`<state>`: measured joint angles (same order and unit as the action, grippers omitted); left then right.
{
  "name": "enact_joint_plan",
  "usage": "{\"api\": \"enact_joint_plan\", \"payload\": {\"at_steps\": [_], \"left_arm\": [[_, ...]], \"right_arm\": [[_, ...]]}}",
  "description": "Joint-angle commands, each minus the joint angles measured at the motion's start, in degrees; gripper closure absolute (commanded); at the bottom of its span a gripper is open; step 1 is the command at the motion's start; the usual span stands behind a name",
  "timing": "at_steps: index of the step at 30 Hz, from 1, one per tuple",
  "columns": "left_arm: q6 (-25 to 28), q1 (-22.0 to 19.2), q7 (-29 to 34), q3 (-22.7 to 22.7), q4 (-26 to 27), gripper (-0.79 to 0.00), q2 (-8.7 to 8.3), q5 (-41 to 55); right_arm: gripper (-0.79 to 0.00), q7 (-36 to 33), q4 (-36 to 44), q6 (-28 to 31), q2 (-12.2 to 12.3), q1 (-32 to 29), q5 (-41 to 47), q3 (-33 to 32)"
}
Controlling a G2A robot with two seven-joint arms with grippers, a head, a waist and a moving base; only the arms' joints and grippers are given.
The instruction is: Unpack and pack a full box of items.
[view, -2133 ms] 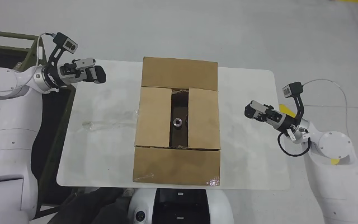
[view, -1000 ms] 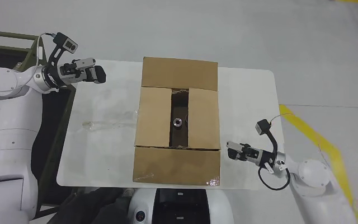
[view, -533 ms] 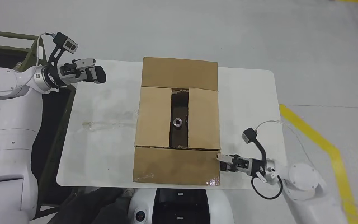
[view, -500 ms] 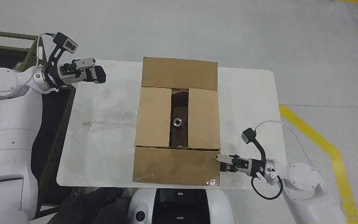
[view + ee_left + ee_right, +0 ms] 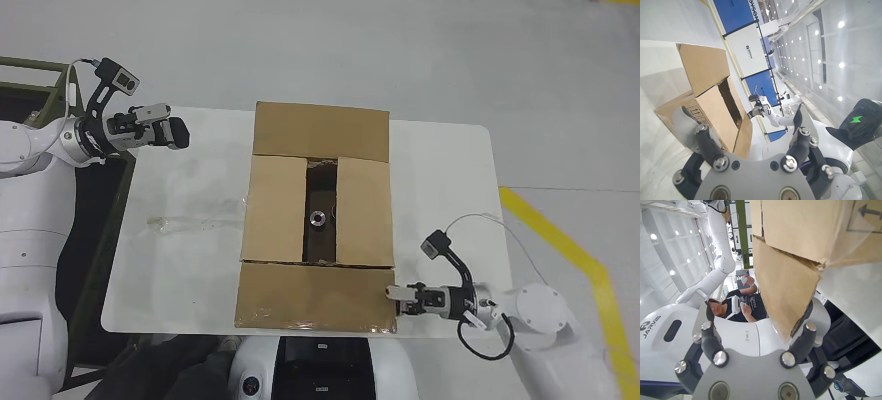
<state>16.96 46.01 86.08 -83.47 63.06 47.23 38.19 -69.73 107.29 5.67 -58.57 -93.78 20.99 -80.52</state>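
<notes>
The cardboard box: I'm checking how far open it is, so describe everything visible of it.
The brown cardboard box sits in the middle of the white table. Both end flaps are spread outward, and the two side flaps leave a narrow gap showing a round metal part. The open right gripper straddles the near flap's corner.

Matt brown cardboard box (image 5: pixel 275 210) with rough torn flap edges, smooth white table (image 5: pixel 190 280), shiny round metal part (image 5: pixel 318 219)

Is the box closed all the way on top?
No, the box has a gap between its two middle flaps, with a round metal part showing inside.
</notes>
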Motion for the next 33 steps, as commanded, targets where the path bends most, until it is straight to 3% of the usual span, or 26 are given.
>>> {"api": "enact_joint_plan", "payload": {"at_steps": [1, 13, 33], "left_arm": [[0.0, 0.0, 0.0, 0.0, 0.0, -0.785, 0.00, 0.0], [0.0, 0.0, 0.0, 0.0, 0.0, -0.785, 0.00, 0.0], [0.0, 0.0, 0.0, 0.0, 0.0, -0.785, 0.00, 0.0]], "right_arm": [[-0.785, 0.1, 0.2, 0.2, 0.1, 0.0, 0.4, -0.2], [-0.785, -1.4, 0.3, 0.9, 0.3, 2.0, 5.6, -0.1], [-0.785, 1.3, -7.8, 1.2, -0.3, 11.8, 12.5, 3.8]]}}
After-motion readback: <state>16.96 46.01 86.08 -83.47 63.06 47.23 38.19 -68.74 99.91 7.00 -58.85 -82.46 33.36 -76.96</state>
